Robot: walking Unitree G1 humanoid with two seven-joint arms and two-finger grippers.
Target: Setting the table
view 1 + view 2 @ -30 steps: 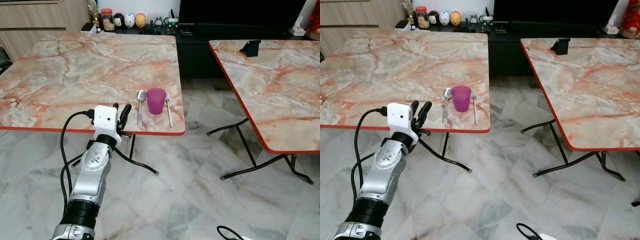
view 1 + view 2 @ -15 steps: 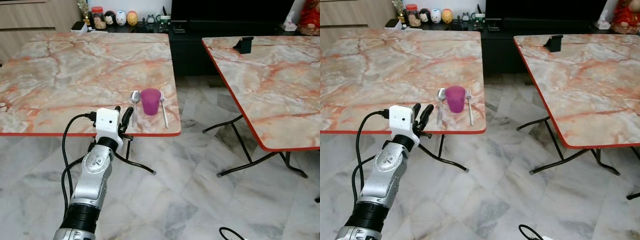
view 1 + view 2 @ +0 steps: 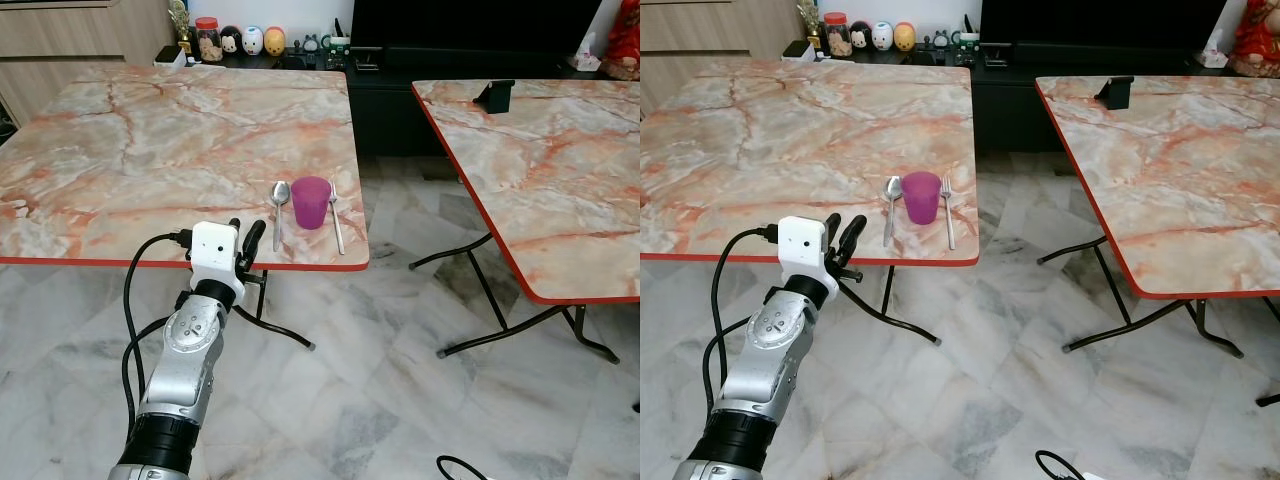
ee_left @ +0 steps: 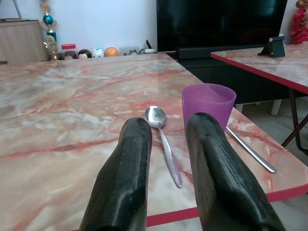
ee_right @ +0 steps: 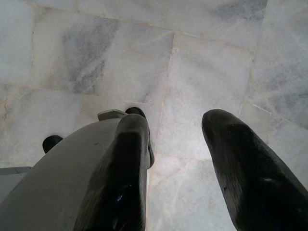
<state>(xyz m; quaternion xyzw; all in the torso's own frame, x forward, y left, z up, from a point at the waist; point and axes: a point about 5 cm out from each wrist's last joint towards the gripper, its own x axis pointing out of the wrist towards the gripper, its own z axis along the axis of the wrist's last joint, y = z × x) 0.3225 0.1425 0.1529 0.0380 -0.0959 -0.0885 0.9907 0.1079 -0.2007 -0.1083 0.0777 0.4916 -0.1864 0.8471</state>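
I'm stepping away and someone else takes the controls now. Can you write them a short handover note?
Left gripper: open, empty, held at the near edge of the left table, pointing at the place setting.
Right gripper: open, empty, hanging over the floor.
Set near the table's front right corner: spoon, purple cup, fork, side by side, cup in the middle.
Left: no plate is laid yet; the right table holds just a small black stand.

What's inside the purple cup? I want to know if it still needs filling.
The purple cup stands upright between the spoon and fork. Its inner wall looks bare near the rim, but from these angles the bottom is hidden, so I cannot tell if it holds liquid.
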